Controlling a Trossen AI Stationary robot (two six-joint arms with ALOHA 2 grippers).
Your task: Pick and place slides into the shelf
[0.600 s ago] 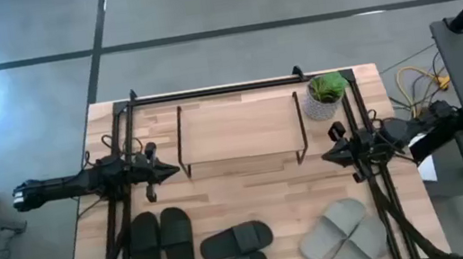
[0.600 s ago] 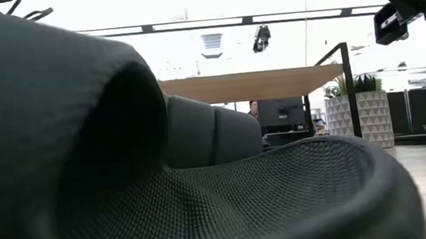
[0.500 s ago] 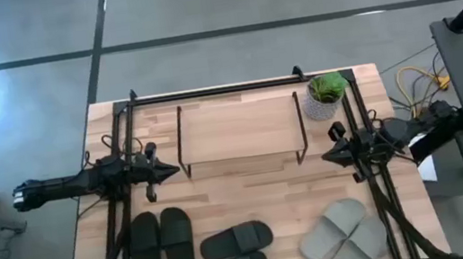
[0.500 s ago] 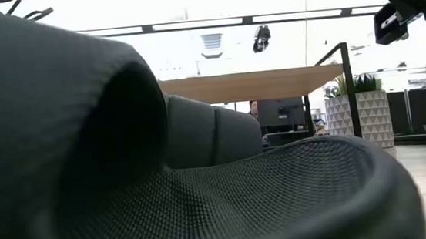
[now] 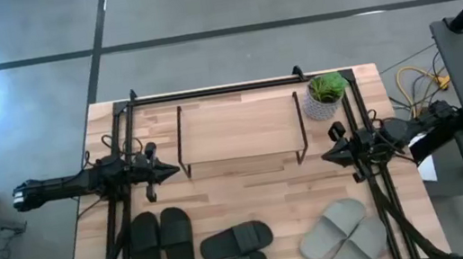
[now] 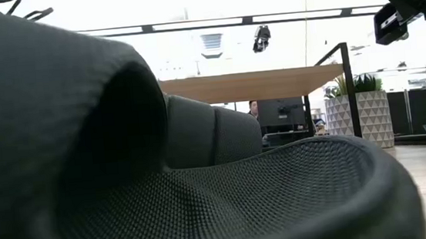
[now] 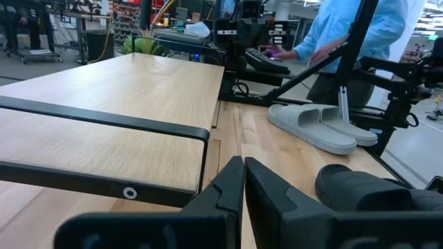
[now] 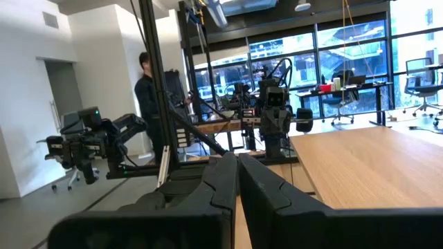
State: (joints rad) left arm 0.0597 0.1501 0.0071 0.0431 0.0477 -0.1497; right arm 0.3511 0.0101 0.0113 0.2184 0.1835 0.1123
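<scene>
Wooden table (image 5: 251, 204) with shelf (image 5: 239, 129), three slide pairs, both arms' fingers closed, empty.

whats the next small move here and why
Probably open the right hand and lower it toward the grey slides. Both hands are shut and empty beside the shelf, the left hand on its far side, and all three pairs lie on the table.

We find the shelf (image 5: 239, 134) mid-table; slides (image 5: 240, 252) at its 6 o'clock, plant pot (image 5: 324, 96) at 2.
</scene>
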